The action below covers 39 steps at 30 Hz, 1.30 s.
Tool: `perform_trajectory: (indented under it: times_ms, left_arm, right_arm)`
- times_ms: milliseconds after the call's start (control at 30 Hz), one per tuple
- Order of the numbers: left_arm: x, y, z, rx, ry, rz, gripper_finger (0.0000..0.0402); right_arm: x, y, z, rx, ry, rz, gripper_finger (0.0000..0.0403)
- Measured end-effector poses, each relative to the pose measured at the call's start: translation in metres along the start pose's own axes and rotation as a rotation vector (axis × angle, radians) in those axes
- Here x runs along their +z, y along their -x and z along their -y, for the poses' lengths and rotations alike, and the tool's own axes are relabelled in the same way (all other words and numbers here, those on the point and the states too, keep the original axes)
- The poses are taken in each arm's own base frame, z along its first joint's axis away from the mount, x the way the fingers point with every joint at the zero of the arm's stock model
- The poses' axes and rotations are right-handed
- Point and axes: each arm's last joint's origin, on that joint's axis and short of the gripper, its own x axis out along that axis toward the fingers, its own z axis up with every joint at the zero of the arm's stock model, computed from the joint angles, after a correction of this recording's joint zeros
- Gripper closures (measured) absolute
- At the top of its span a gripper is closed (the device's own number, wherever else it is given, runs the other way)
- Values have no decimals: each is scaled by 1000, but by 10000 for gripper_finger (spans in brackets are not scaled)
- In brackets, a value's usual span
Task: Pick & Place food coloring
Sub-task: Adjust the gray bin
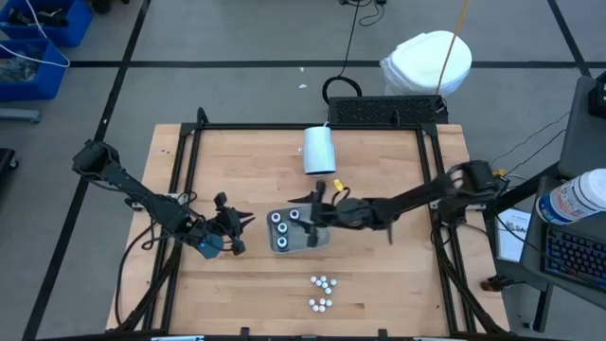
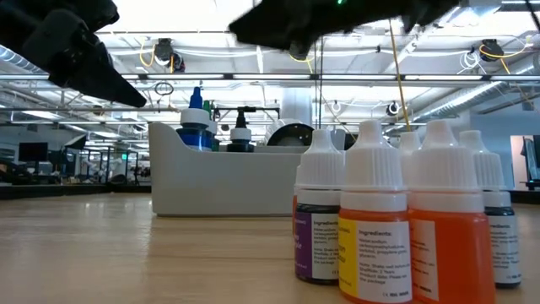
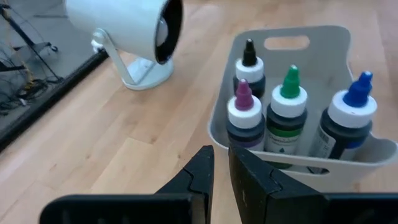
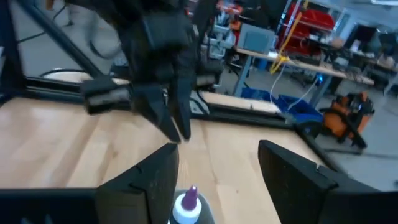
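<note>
Bottles (image 3: pixel 283 115) stand in the tray (image 3: pixel 292 43). Right gripper (image 4: pixel 214 165) hangs open above them, empty. Left gripper (image 3: pixel 221 177) waits beside, nearly shut, empty.

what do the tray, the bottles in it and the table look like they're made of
Tray: likely moulded plastic, matte light grey, with rounded walls and a cut-out handle slot.
Bottles: probably soft plastic, with dark bodies, white collars and coloured nozzle tips in black, purple, green and blue; paper labels show on the orange ones in the low view.
Table: looks like wood, pale with visible grain and plank seams.
</note>
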Motion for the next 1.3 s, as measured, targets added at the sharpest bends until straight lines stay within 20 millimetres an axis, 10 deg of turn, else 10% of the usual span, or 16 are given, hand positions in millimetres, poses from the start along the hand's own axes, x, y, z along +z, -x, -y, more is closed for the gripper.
perform_trajectory:
  times_ms: [233,500,1033,1300]
  left_arm:
    - [-1,0,2,-54,22,-31,344]
    - [-3,-1,7,-153,20,-79,347]
    - [-32,-18,74,-426,-67,-18,395]
    - [-42,-30,91,-459,-17,-8,398]
  right_arm:
    - [31,49,17,44,53,-156,251]
    - [1,82,32,35,46,-220,393]
    - [-78,101,49,-32,-103,-269,402]
    - [-102,80,56,20,-155,-288,402]
